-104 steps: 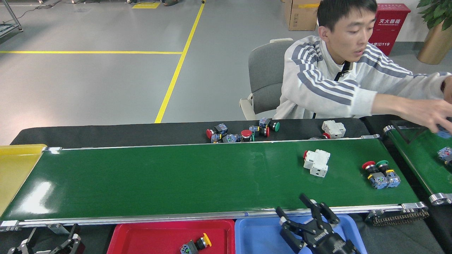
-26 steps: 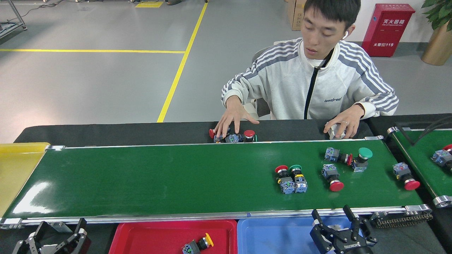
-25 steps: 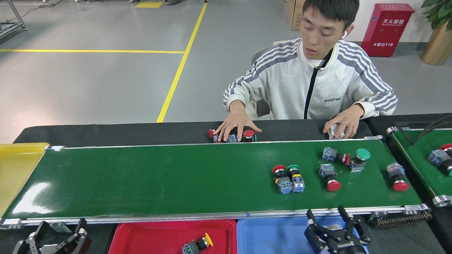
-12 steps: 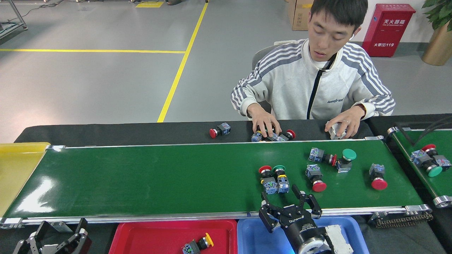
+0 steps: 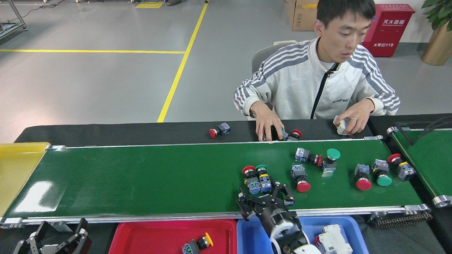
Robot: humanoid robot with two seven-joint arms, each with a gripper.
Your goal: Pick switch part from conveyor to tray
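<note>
Fingers [image 5: 247, 206] spread wide beside switch pair [image 5: 257, 179]

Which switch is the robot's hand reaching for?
On the green belt, just beyond the right hand, lies a twin switch. It alone has a red cap and a green cap side by side; its neighbours are single-capped.

Red-and-green switch pair [image 5: 257, 175] on conveyor [image 5: 141, 180]

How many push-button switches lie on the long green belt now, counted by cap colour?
Red-capped switches: 5
Green-capped switches: 3
Total: 8
</note>
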